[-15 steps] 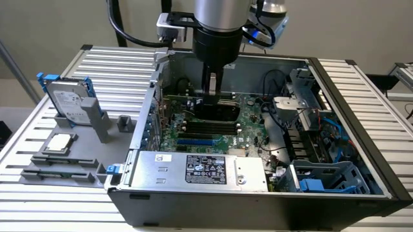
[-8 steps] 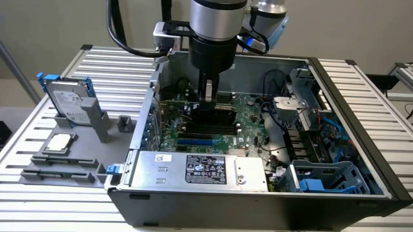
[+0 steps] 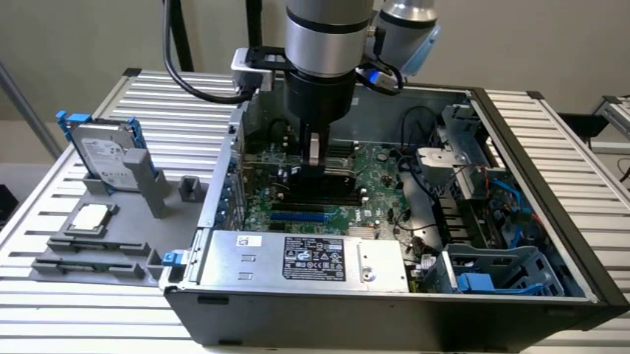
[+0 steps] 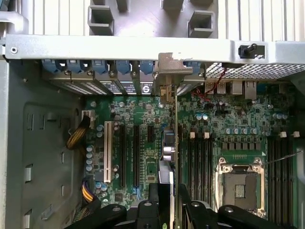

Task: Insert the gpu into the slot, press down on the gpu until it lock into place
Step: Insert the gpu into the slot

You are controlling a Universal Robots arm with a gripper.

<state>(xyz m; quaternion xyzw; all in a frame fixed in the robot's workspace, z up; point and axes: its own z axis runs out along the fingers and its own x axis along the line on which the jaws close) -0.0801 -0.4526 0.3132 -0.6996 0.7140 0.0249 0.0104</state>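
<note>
My gripper (image 3: pixel 313 167) reaches down inside the open computer case and is shut on the gpu (image 3: pixel 318 179). In the wrist view the gpu (image 4: pixel 170 143) shows edge-on as a thin dark card. It runs from between my fingers (image 4: pixel 151 202) to its metal bracket (image 4: pixel 167 71) at the case's rear wall. The card stands upright just above the green motherboard (image 4: pixel 143 109). The bright-blue slot (image 3: pixel 298 218) lies on the board, a little nearer the power supply than the card. Whether the card's lower edge touches a connector is hidden.
A silver power-supply box (image 3: pixel 305 258) fills the case's near side. Black memory slots (image 4: pixel 195 162) and the processor socket (image 4: pixel 240 183) lie beside the card. Cables (image 4: pixel 78 136) and a drive cage (image 3: pixel 492 269) line the walls. A hard drive (image 3: pixel 103 158) stands outside on the table.
</note>
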